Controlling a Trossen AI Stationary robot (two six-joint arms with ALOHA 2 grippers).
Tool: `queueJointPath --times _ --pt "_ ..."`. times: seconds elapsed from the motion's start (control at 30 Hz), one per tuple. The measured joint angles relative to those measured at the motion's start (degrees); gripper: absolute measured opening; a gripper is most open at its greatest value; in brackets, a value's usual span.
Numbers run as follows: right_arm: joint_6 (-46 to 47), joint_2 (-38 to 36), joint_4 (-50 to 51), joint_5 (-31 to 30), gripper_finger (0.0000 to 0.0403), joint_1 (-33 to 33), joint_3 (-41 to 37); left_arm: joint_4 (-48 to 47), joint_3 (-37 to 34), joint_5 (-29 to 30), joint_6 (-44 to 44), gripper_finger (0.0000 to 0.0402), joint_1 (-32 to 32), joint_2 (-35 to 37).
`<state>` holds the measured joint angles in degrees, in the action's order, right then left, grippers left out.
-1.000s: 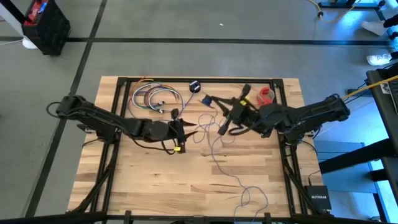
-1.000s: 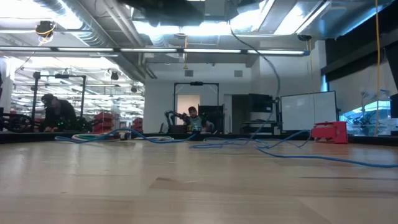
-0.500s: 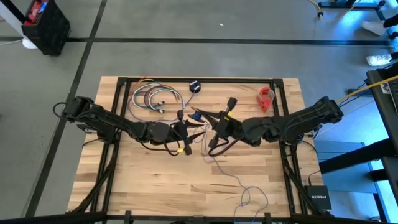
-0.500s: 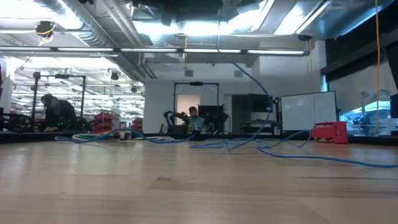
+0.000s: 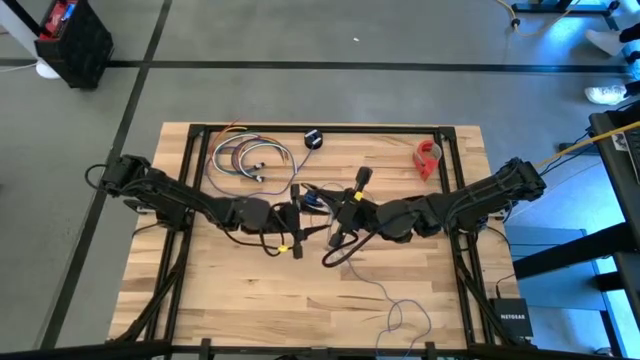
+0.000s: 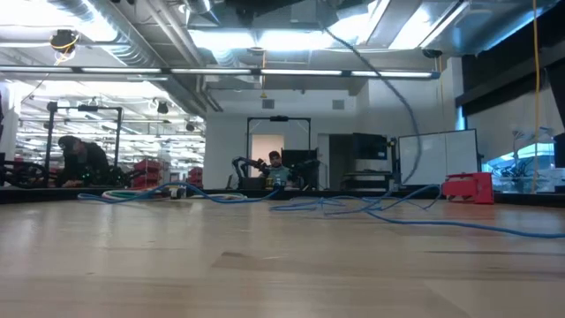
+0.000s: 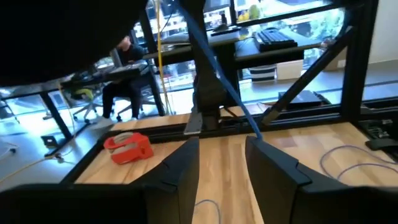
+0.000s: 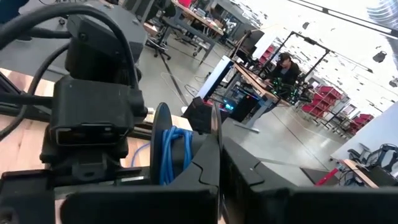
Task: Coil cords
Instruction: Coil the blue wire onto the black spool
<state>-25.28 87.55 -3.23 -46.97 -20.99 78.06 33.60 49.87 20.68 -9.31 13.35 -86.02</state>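
The thin cord (image 5: 385,295) trails from a loop (image 5: 335,252) under my two grippers to the table's near edge, where its end lies in small loops. In the wrist views it looks blue. A small black round spool (image 5: 313,138) lies at the far middle. My left gripper (image 5: 302,215) (image 7: 221,140) points level toward the right, fingers apart. My right gripper (image 5: 338,218) (image 8: 217,152) faces it, close by and shut. Several turns of cord (image 8: 171,155) sit bunched at the right gripper's fingertips. My left gripper has a strand of the cord (image 7: 252,132) lying against the tip of one finger (image 7: 267,165), from where it runs taut and slanting upward. What the bunched turns are wound on I cannot tell. My right gripper is shut on the cord, which hangs from its fingertips in a slack loop (image 5: 333,250). The shut fingers (image 8: 236,180) hide the place of contact. The fingers lie level, coming from the table's right.
A bundle of thicker coloured cables (image 5: 245,155) lies at the far left of the table. A small red object (image 5: 427,155) (image 7: 127,146) sits at the far right. Bare wood (image 5: 230,300) spreads over the near half. People sit in the room beyond the table.
My right gripper has gone down and toward the table's left and near side, closing up on the left gripper, and has stayed shut. The cord's upper part came along with it and now hangs as a loop beneath the grippers. My left gripper has tipped a little.
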Motion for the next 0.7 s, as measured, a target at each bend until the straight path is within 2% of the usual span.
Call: queueJointPath --times 0.23,0.4,0.57,0.7 --pt "-0.51 0.00 0.40 -1.55 0.0003 -0.02 0.00 -8.38 0.00 0.05 -1.55 0.0123 0.02 1.42" --pt "-0.63 0.00 0.50 -1.49 0.0003 -0.02 0.00 -9.23 0.07 0.05 -0.68 0.0123 0.08 2.58" --pt "-0.68 0.00 0.57 -1.49 0.0003 0.00 0.00 -15.37 0.04 0.04 -0.52 0.0123 0.31 3.31" --pt "-0.60 0.00 0.39 -0.84 0.0003 0.00 0.00 -11.86 0.06 0.08 1.64 0.0123 -0.44 4.24"
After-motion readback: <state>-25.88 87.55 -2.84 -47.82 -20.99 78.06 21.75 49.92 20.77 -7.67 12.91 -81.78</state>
